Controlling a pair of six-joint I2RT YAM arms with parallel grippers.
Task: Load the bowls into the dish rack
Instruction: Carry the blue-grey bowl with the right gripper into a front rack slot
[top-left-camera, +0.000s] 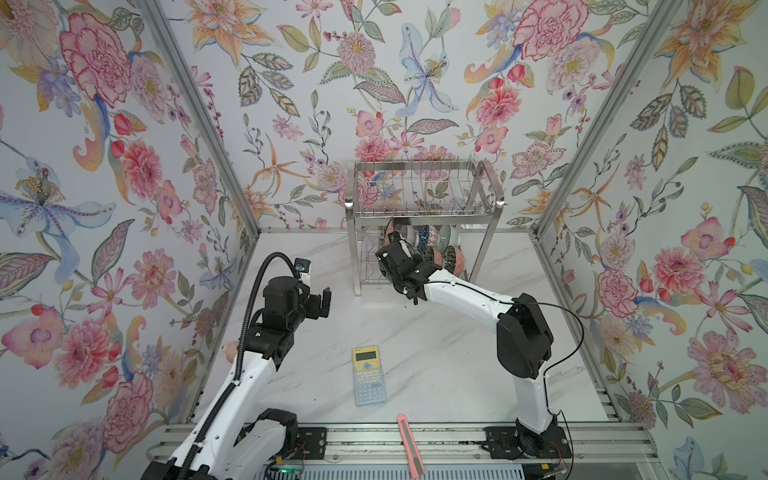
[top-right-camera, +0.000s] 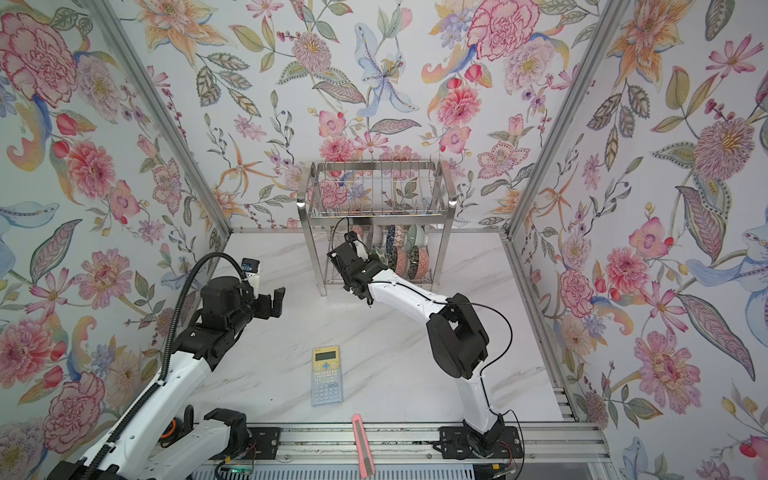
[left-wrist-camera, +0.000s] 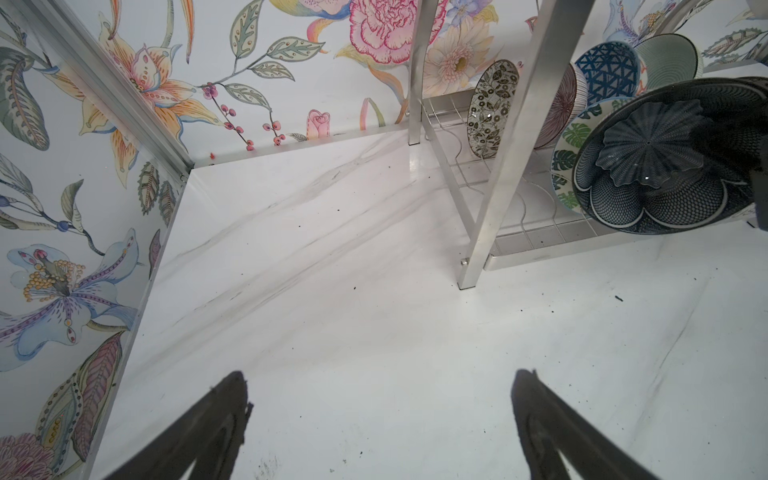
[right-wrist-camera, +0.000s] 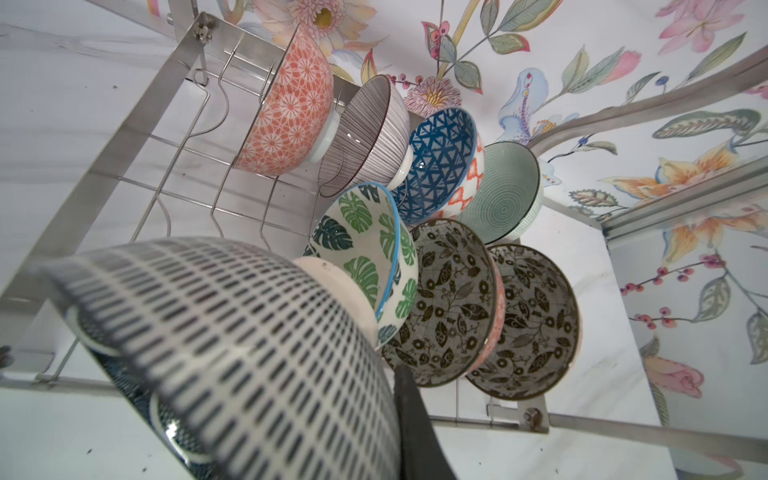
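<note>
The steel dish rack (top-left-camera: 419, 218) (top-right-camera: 374, 218) stands at the back of the table. Its lower tier holds several bowls (top-left-camera: 436, 245) on edge: a pink flowered one (right-wrist-camera: 286, 112), a striped one (right-wrist-camera: 365, 133), a blue triangle one (right-wrist-camera: 436, 166), a celadon one (right-wrist-camera: 503, 195), a green leaf one (right-wrist-camera: 365, 249) and two black-white floral ones (right-wrist-camera: 444, 299). My right gripper (top-left-camera: 395, 249) (right-wrist-camera: 392, 386) is shut on the rim of a dark blue patterned bowl (right-wrist-camera: 232, 332) (left-wrist-camera: 665, 166), held tilted at the lower tier's front left. My left gripper (top-left-camera: 320, 297) (left-wrist-camera: 382, 386) hangs open over the table, left of the rack.
A yellow and blue calculator (top-left-camera: 368, 376) lies near the table's front middle. A pink utility knife (top-left-camera: 409, 444) rests on the front rail. Flowered walls close in the left, back and right sides. The rack's front left leg (left-wrist-camera: 498, 187) stands beside the held bowl.
</note>
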